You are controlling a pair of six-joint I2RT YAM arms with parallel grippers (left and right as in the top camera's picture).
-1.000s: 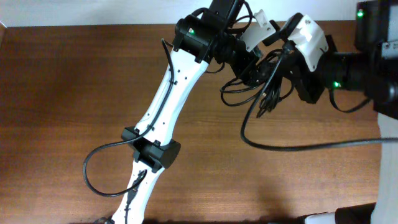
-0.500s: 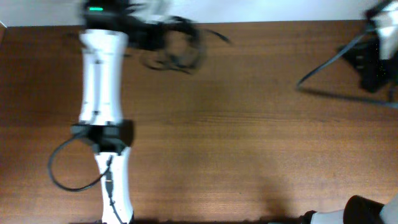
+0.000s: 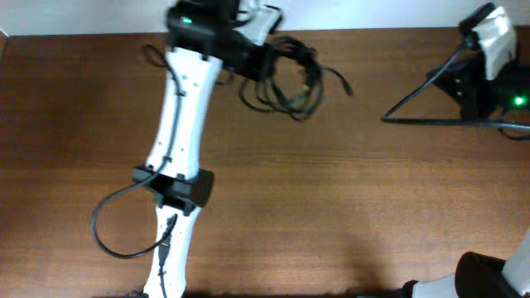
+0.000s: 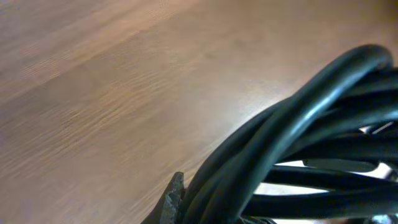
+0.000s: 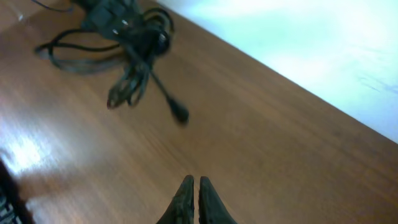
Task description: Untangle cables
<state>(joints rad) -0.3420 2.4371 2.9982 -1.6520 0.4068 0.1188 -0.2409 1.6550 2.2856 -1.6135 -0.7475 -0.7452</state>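
Note:
The cables [image 3: 291, 81] are a bundle of thin black loops near the table's back edge, just right of centre. My left gripper [image 3: 258, 60] is shut on the bundle's left side. In the left wrist view the cables [image 4: 292, 155] fill the right half, pressed against one dark fingertip [image 4: 176, 194]; the other finger is hidden. In the right wrist view the cables [image 5: 127, 34] lie far off at the upper left, with a plug end [image 5: 180, 115] trailing toward me. My right gripper [image 5: 193, 181] is shut on nothing, above bare wood and well apart from the bundle.
The left arm [image 3: 178, 157] crosses the left half of the wooden table [image 3: 348, 199] from front to back, with its own thick cable looping at the front left. The right arm [image 3: 484, 58] stands at the back right corner, its thick cable [image 3: 439, 121] hanging above the table.
The left gripper closed on the bundle and carried it left from the back middle-right, then slightly back right. The right arm pulled away to the far right, separating from the bundle.

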